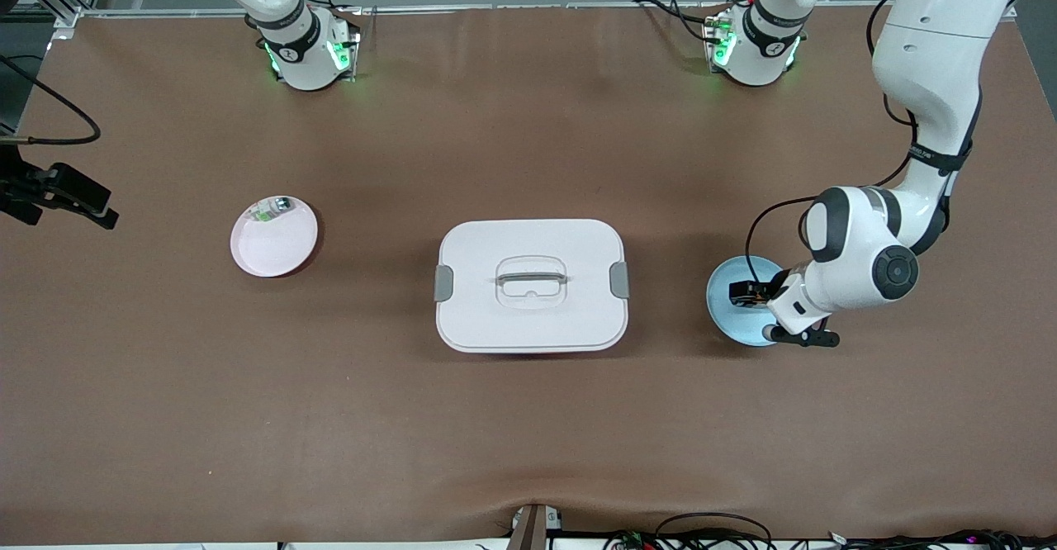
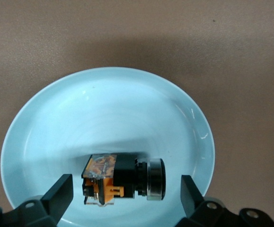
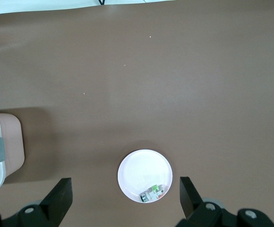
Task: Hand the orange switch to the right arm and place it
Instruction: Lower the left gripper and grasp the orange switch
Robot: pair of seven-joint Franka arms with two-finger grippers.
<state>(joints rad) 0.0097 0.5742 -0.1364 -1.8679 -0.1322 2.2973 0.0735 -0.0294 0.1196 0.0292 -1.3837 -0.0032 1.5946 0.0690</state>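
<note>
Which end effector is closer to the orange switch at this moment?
Left. The left end effector is low over the blue plate, open, with the switch between its fingers. The right end effector, also open, hangs high above the pink plate.

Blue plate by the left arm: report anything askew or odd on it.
The orange switch lies tipped on its side in the blue plate, off-centre toward the rim, between the open left claw fingers. Nothing spilled or broken.
</note>
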